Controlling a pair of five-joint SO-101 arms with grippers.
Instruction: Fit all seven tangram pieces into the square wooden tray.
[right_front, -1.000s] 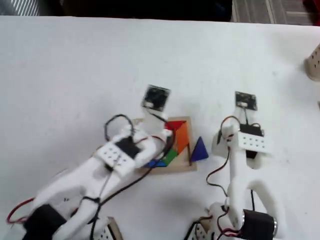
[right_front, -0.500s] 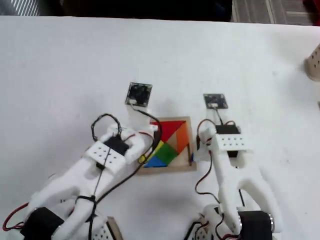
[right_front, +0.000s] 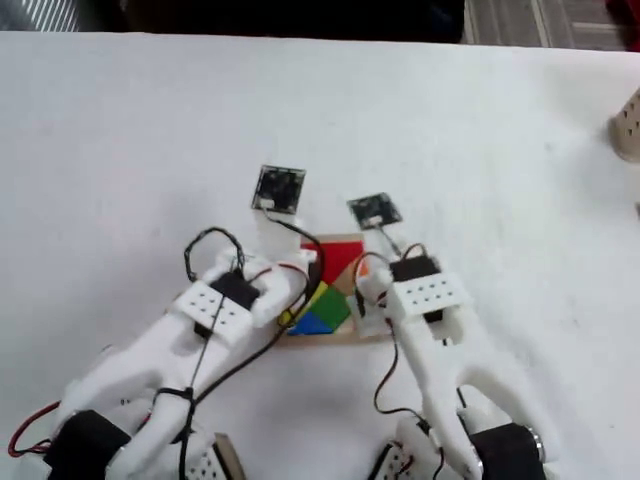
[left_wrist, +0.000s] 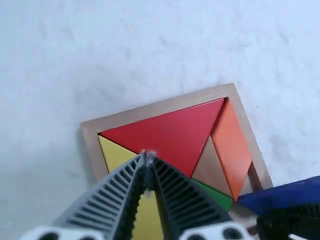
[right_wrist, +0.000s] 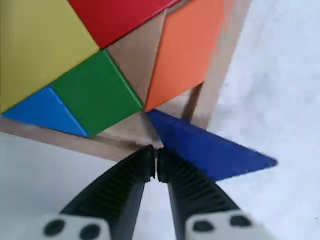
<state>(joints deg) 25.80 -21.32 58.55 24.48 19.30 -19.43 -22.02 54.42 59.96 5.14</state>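
The square wooden tray (right_front: 325, 338) (left_wrist: 155, 107) (right_wrist: 220, 60) holds a red triangle (right_front: 338, 258) (left_wrist: 170, 135), a yellow piece (left_wrist: 117, 152) (right_wrist: 35, 45), an orange piece (left_wrist: 232, 145) (right_wrist: 185, 50), a green piece (right_wrist: 97, 87), a light blue triangle (right_front: 312, 322) (right_wrist: 45, 112) and a tan triangle (left_wrist: 210, 167). A dark blue triangle (right_wrist: 210, 150) (left_wrist: 282, 196) lies tilted across the tray's rim, its tip at a bare corner gap. My right gripper (right_wrist: 154, 161) (right_front: 362, 305) is shut, tips against that triangle at the rim. My left gripper (left_wrist: 146, 157) (right_front: 305, 262) is shut, hovering over the yellow and red pieces.
The white table (right_front: 450, 130) stretches wide behind and to both sides of the tray. A beige perforated object (right_front: 628, 125) stands at the far right edge. A wooden block (right_front: 228, 458) sits by the arm bases at the front.
The right arm swung left to the tray's right side, bringing the dark blue triangle from the table onto the rim. The left arm drew back a little to the left, then held still.
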